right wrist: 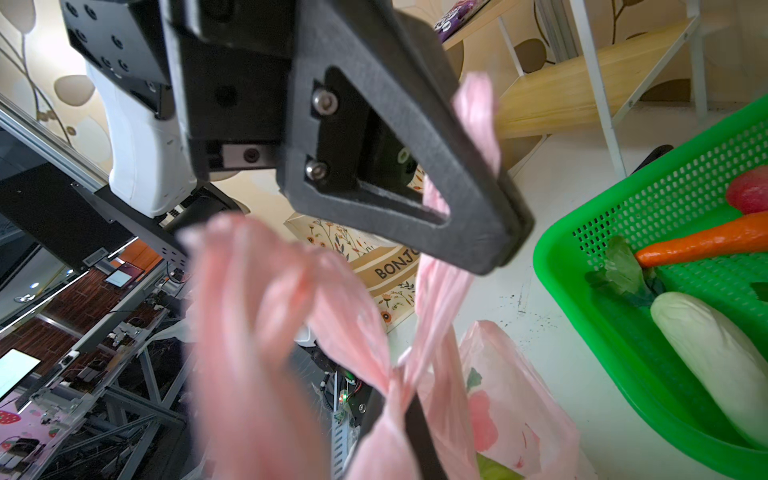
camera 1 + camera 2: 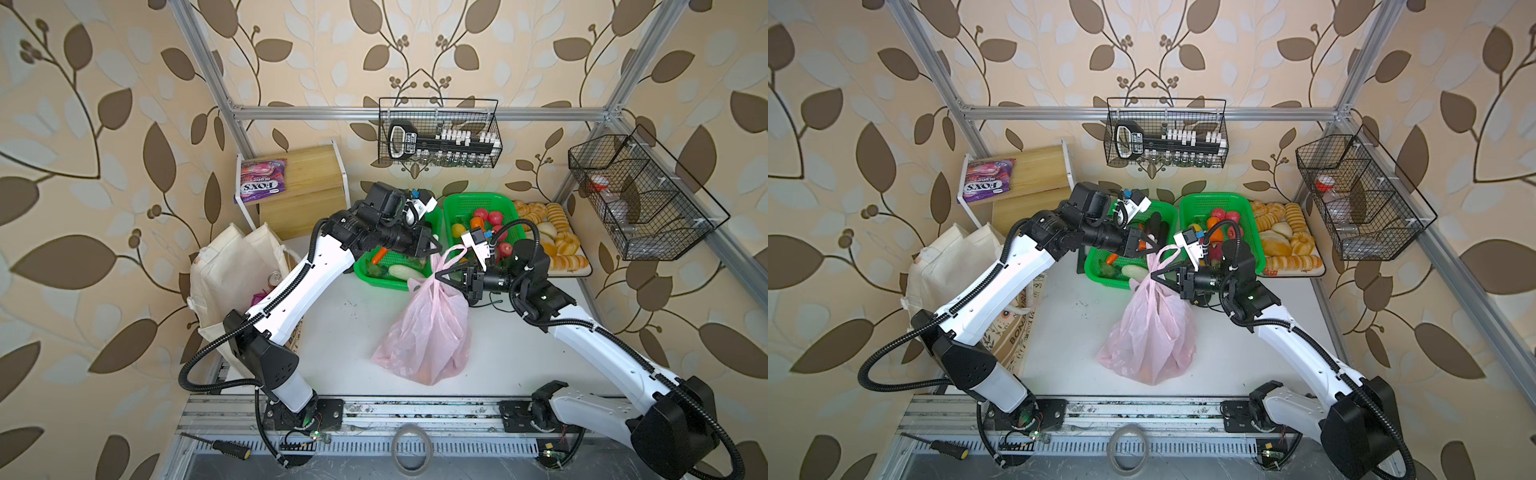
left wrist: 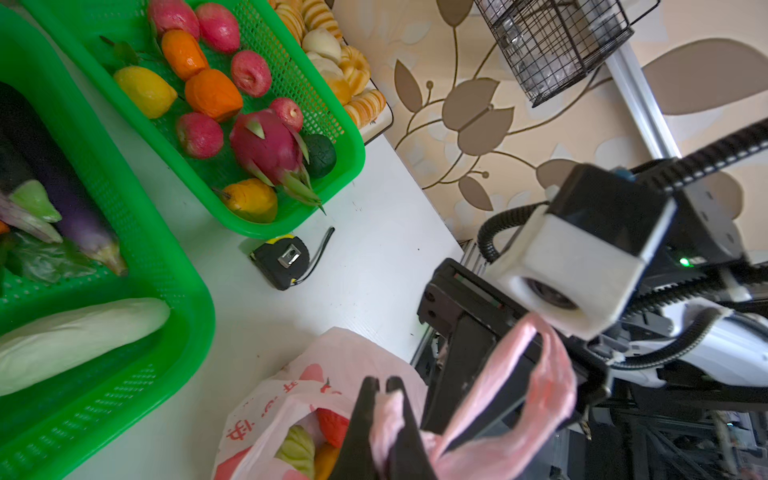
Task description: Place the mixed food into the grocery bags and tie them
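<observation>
Pinching the handles with both arms: left gripper is clamped on one roped strand of the pink bag. Right gripper is clamped where the handle loops bunch and cross, just beside the left one. Bag body sits at table centre, slumped, with its neck drawn up toward 12 o'clock and both grippers at that end

Inside, in the left wrist view: green cabbage, red tomato, something orange under them, rest hidden. Canvas tote stands at 9 o'clock, mouth open, red soda can showing inside, not tied. Green baskets at 12 o'clock, not part of this

Handling guess: the film is thin, soft and slick, and likely stretches or tears if yanked. It has no stiffness, so the loops collapse into ropes and can slide through the pads unless gripped on the bunched part. Load looks light to middling and lumpy, so it will probably roll and drag the body when the neck is pulled. Best hold is on the roped handles near the crossing, not on the printed wall. Cannot tell whether a knot is cinched, since the crossing is blurred in the right wrist view. Tote is stiffer cloth, floppy but grippy, so take it by the straps
</observation>
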Motion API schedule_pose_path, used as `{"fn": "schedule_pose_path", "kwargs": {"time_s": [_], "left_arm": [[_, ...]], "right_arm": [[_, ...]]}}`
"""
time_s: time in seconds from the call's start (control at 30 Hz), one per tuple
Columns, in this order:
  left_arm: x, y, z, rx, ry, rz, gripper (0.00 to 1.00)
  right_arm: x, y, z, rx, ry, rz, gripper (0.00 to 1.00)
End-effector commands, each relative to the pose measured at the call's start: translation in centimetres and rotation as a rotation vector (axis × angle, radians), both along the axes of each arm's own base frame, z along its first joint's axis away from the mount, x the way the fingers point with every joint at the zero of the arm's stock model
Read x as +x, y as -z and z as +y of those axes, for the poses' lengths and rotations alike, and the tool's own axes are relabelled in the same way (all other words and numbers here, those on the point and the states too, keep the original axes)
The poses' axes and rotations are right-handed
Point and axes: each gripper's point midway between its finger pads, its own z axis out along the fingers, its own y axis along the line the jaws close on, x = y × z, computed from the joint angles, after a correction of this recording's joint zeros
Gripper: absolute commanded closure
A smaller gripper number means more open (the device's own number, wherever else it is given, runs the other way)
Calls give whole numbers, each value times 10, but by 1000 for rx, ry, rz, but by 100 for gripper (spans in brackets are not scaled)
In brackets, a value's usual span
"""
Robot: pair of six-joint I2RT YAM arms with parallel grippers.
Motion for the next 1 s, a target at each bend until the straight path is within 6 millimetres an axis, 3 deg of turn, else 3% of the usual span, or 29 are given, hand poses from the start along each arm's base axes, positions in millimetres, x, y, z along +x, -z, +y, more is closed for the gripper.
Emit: {"fn": "schedule_pose_path", "kwargs": {"time_s": [0.0, 0.13, 0.33, 0.37, 0.57, 0.77, 0.97], "left_arm": [[-12, -37, 3, -132, 0, -24, 100], [-14, -40, 5, -168, -20, -17, 100], [-17, -38, 5, -195, -20, -16, 100], [-26, -47, 9, -215, -7, -39, 100], [-38, -47, 12, -257, 34, -100, 100], [-52, -27, 6, -240, 88, -104, 99], [-56, -11, 9, -201, 68, -97, 91]], "right_arm": [[2, 3, -2, 10, 13, 3, 96], [3, 4, -1, 28, 7, 22, 92], [11, 3, -5, 48, 43, 37, 100], [13, 3, -6, 52, 56, 46, 100], [32, 14, -16, 74, 167, 139, 100], [42, 16, -22, 107, 237, 197, 100], [49, 19, -28, 132, 291, 241, 100]]}}
